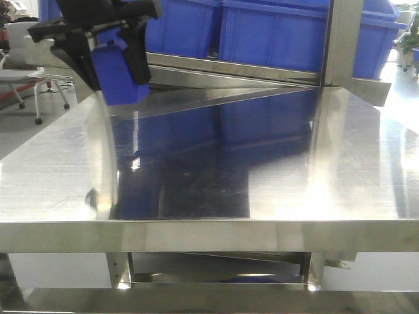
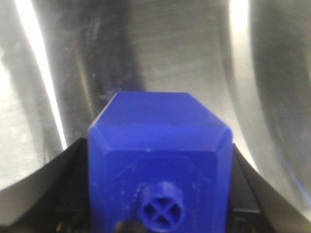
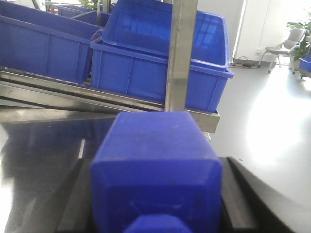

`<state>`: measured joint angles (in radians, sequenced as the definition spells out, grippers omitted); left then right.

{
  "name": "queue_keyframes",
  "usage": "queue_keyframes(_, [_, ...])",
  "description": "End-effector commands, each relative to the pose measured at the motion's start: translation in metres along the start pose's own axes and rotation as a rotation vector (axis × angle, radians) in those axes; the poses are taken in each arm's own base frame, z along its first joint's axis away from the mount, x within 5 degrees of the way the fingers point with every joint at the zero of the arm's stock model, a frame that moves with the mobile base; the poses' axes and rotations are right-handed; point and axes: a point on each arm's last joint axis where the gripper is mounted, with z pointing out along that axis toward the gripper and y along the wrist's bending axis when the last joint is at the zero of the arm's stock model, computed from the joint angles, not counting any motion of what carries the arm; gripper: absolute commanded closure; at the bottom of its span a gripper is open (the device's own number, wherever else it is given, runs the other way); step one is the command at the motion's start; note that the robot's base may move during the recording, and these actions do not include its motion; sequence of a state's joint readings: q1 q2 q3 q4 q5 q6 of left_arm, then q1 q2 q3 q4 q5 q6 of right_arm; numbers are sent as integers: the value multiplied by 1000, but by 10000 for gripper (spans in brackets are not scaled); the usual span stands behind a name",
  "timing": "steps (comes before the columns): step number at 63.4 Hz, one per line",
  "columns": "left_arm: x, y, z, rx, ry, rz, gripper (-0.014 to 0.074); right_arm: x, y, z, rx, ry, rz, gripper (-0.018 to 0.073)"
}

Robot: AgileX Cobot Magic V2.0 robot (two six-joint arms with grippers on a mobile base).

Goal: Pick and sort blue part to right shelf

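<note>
A: Steel table, all glare; we note the right shelf with blue bins behind the table.
B: We log the left gripper clamped on a blue part, above the table's far left corner.
A: And the right gripper pinches a second blue part over the table, facing the shelf.

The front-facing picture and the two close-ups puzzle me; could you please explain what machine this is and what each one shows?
This is a two-armed robot. The front view looks across a steel table toward a shelf of blue bins; the left gripper, upper left, holds a blue part. The other pictures come from wrist cameras: the left one looks down past that part at the table; the right one shows the right gripper holding a second blue part, facing the bins. The table shows only reflections.
</note>
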<state>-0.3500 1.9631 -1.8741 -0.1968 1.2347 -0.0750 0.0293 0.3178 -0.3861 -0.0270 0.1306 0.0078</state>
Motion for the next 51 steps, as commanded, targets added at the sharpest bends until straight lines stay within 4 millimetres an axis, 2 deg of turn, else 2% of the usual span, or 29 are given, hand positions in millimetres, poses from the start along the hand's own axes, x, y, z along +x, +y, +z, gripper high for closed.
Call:
queue_keyframes(1, [2,-7,-52,67,-118,103,211,-19,-1,-2,8,-125,-8,153])
queue_keyframes(15, [7,-5,-87,59,-225,262,211,-19,-1,-2,8,-125,-8,153])
queue_keyframes(28, [18,-6,-103,66,-393,239,211,-19,-1,-2,8,-125,-8,153])
queue_keyframes(44, [60,10,-103,38,-612,148,211,-19,-1,-2,8,-125,-8,153])
queue_keyframes(51, [91,26,-107,-4,-682,97,211,-19,-1,-2,8,-125,-8,153])
